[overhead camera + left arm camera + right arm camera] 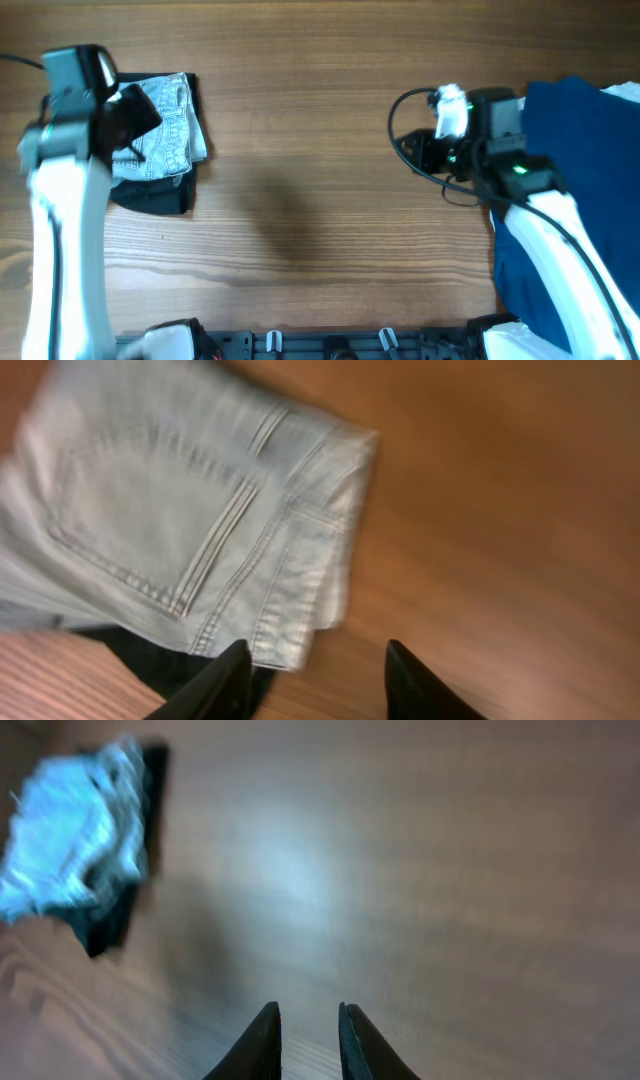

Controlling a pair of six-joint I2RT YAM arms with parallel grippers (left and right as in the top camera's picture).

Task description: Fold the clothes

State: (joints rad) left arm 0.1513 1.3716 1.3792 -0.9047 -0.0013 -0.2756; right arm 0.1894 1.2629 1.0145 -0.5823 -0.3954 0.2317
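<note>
Folded light-blue denim jeans (172, 122) lie at the table's far left on top of a black garment (152, 195). In the left wrist view the jeans (170, 510) show a stitched back pocket, with the black garment (160, 660) under their lower edge. My left gripper (140, 112) hovers over this pile; its fingers (318, 665) are open and empty, just off the jeans' corner. My right gripper (408, 148) is over bare wood at mid right; its fingers (307, 1020) are a narrow gap apart and hold nothing. The pile also shows blurred in the right wrist view (70, 840).
A large navy garment (585, 190) lies at the right edge under my right arm, with a bit of white fabric (622, 92) at its top right. The wooden table (300, 180) stretches between the two piles. Mounts line the front edge (330, 345).
</note>
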